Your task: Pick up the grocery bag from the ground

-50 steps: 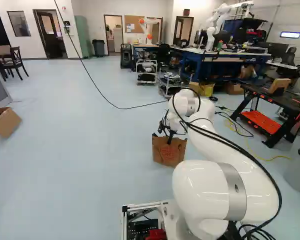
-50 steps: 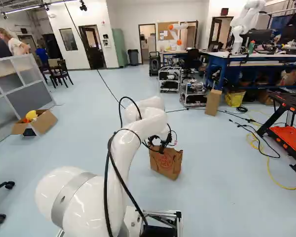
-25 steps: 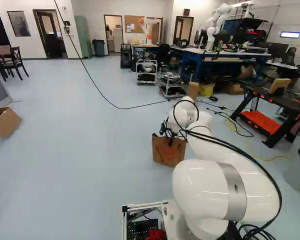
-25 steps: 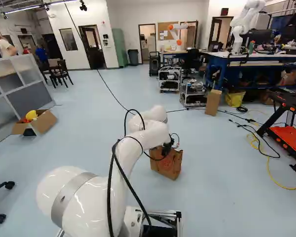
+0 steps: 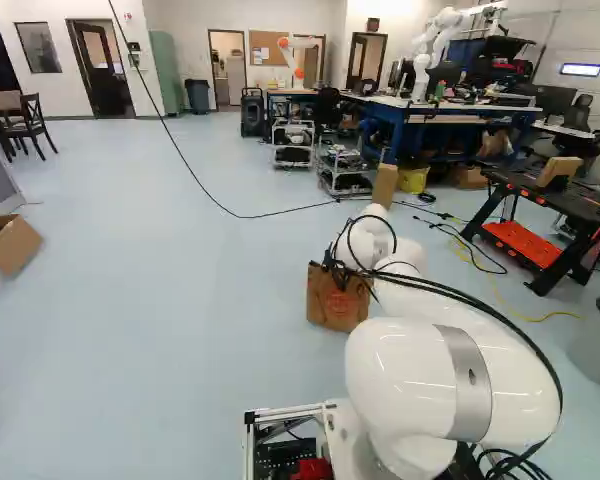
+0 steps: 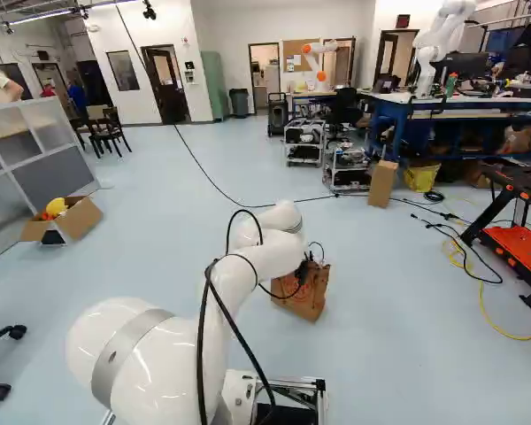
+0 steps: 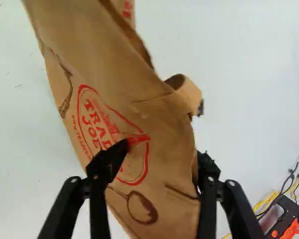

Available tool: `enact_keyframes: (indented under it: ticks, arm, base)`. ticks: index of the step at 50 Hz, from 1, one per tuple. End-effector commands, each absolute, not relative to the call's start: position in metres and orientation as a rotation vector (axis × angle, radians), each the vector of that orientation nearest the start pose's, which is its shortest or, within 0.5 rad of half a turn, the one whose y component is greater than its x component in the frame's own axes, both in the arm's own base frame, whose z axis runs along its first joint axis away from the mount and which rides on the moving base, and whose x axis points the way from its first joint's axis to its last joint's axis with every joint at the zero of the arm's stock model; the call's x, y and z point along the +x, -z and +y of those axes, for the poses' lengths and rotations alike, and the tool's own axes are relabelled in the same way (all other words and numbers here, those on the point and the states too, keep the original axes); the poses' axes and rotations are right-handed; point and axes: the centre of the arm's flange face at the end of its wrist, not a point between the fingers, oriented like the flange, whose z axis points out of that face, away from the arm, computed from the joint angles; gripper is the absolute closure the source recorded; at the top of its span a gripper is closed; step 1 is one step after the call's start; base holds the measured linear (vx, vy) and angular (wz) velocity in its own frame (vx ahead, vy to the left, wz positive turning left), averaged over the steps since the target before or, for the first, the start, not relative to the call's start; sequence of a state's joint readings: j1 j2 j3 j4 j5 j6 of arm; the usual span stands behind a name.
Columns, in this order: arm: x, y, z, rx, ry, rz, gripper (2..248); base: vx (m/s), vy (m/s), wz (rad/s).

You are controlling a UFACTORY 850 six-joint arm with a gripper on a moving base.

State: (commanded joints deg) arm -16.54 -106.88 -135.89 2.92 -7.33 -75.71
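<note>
Bag (image 7: pixel 159 119) stands between our open fingers (image 7: pixel 103 167); if we pinch only its loose paper edge, it could tear or slip free.

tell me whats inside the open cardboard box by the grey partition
A yellow object shows at the top of the cardboard box, with something reddish beside it. Anything lower down is hidden by the box's walls.

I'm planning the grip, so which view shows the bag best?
The wrist view: it shows the bag closest, with its red print, curled flap and the gripper. The left base view shows it smaller, upright on the floor; the right base view too, partly behind the arm.
</note>
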Motion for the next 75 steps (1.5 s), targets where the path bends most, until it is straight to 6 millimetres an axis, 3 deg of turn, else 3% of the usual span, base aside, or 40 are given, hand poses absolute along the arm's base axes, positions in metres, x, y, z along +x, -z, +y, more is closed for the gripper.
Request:
enact_keyframes:
  ticks: [1, 2, 6, 7, 11, 12, 17, 18, 32, 75]
  arm:
    - [0.714, 0.133, -0.211, -2.971, 0.467, -1.591, 72]
    - [0.714, 0.133, -0.211, -2.971, 0.467, -1.591, 110]
    - [0.714, 0.133, -0.211, -2.971, 0.467, -1.591, 110]
    - [0.714, 0.133, -0.211, -2.971, 0.467, -1.591, 147]
    - [0.714, 0.133, -0.211, -2.971, 0.467, -1.591, 147]
    - [0.714, 0.133, -0.211, -2.971, 0.467, -1.591, 187]
    - [0.714, 0.133, -0.211, -2.971, 0.467, -1.591, 187]
    - [0.714, 0.133, -0.211, -2.971, 0.467, -1.591, 223]
    - [0.714, 0.128, -0.210, -2.967, 0.459, -1.591, 230]
    - [0.667, 0.059, -0.191, -2.882, 0.261, -1.560, 230]
  base:
    - [0.000, 0.000, 0.000]
    - [0.000, 0.000, 0.000]
    - [0.000, 0.000, 0.000]
    - [0.000, 0.000, 0.000]
    - [0.000, 0.000, 0.000]
    - [0.000, 0.000, 0.000]
    - [0.000, 0.000, 0.000]
    - [0.000, 0.000, 0.000]
    - [0.000, 0.000, 0.000]
    - [0.000, 0.000, 0.000]
